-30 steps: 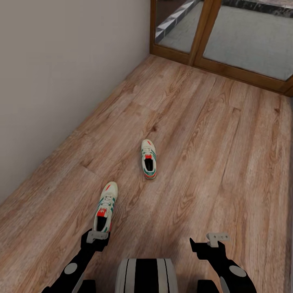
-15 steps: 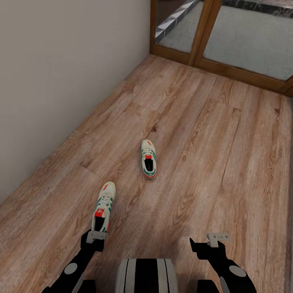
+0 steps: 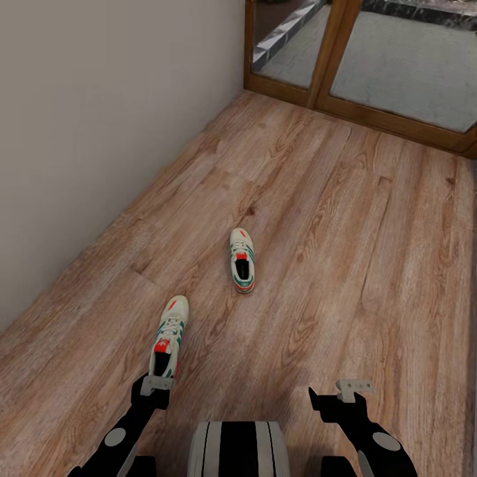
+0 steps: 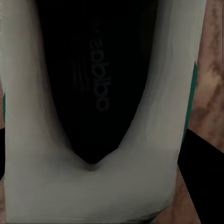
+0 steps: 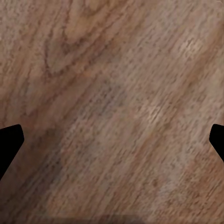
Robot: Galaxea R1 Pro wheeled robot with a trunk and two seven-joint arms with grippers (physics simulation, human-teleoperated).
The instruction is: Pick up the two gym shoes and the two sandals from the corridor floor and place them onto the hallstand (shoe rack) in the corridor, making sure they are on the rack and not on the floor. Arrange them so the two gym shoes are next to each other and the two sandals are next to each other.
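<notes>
Shoe one (image 3: 169, 338), white with green stripes and red patches, lies on the wood floor (image 3: 344, 265) right ahead of the left gripper (image 3: 154, 387), heel end under it, toe pointing away and a bit right. Left gripper sits at the heel; in the head view the fingers are hidden by the wrist bracket. Left wrist view looks straight down into the shoe's dark inside (image 4: 95, 84), white collar (image 4: 88, 191) wrapping it, black fingertip (image 4: 198, 177) just outside the shoe's side, floor showing beside it. Whether the fingers are squeezing the heel or just around it, cannot tell.

Shoe two (image 3: 242, 260) lies on the floor well ahead of the left gripper and off to its right, apart from shoe one, toe pointing away, heel toward the robot.

Right gripper (image 3: 331, 397) hangs over bare floor, well to the right of shoe one. Right wrist view has plank grain with black fingertips (image 5: 9, 144) at the two far edges, so the fingers are spread wide with nothing between them.

Wall (image 3: 99, 132), plain beige, runs along the left side of both shoes. Wood-framed glass door (image 3: 371, 59) stands at the far end of the floor, well beyond shoe two. Robot trunk (image 3: 237, 447) between the two arms.
</notes>
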